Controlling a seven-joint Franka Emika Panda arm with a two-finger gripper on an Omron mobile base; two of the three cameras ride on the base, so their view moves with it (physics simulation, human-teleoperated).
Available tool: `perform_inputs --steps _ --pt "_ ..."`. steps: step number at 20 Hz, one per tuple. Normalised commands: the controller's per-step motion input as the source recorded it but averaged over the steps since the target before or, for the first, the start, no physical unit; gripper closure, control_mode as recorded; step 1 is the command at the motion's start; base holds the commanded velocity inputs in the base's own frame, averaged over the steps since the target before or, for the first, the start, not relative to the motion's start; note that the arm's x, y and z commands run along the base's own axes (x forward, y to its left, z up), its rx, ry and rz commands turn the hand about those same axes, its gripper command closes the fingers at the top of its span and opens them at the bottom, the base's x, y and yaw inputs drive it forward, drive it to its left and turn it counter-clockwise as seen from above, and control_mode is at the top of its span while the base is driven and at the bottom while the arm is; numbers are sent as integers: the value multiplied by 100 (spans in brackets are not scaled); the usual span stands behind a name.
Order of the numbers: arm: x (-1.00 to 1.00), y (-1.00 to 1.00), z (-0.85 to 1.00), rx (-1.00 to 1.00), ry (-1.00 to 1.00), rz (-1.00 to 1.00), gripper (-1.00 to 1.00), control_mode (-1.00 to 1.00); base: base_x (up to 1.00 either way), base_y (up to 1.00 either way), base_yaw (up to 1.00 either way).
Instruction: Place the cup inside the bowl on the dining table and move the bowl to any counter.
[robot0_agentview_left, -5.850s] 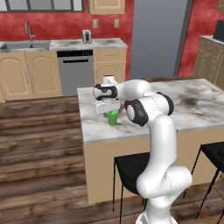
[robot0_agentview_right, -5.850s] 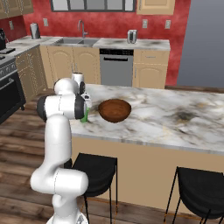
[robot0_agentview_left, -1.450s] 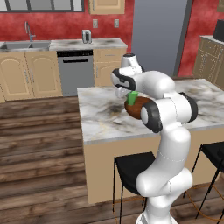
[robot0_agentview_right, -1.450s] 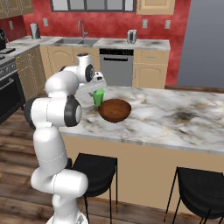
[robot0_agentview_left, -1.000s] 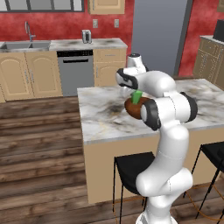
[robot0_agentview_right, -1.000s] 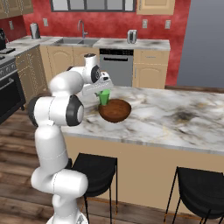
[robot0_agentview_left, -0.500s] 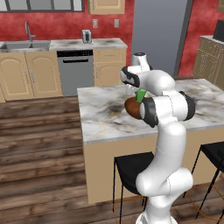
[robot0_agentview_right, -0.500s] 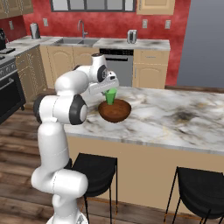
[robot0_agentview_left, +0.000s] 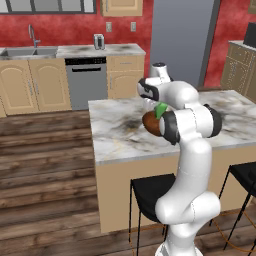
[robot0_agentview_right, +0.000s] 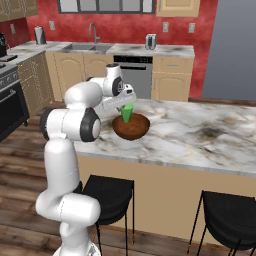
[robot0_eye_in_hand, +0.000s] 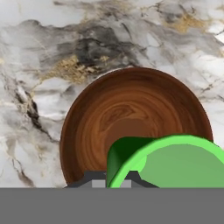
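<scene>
One smooth green cup (robot0_eye_in_hand: 175, 162), apparently hand-held, over round wood-grained bowl (robot0_eye_in_hand: 127, 113).

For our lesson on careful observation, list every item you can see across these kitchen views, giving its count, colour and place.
cup: one, bright green, tilted over the bowl, held by the end effector.
bowl: one, dark brown, on the dining table.
dining table: one, marbled white-grey top, tan sides, centre of room.
stools: two, black, tucked under the table's near side.
counters: two, marbled tops over light wood cabinets, along the red wall.
dishwasher: one, grey, under the left counter.
sink tap: one, metal, on the left counter.
fridge: one, grey, between the counters.
end effector: one, closed on the cup above the bowl.
</scene>
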Motion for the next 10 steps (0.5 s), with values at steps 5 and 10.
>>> perform_inputs --steps 5,10 --pt "0 -3 -26 0 0 0 100 -100 0 0 0" --pt "0 -13 -21 0 0 0 100 -100 0 0 0"
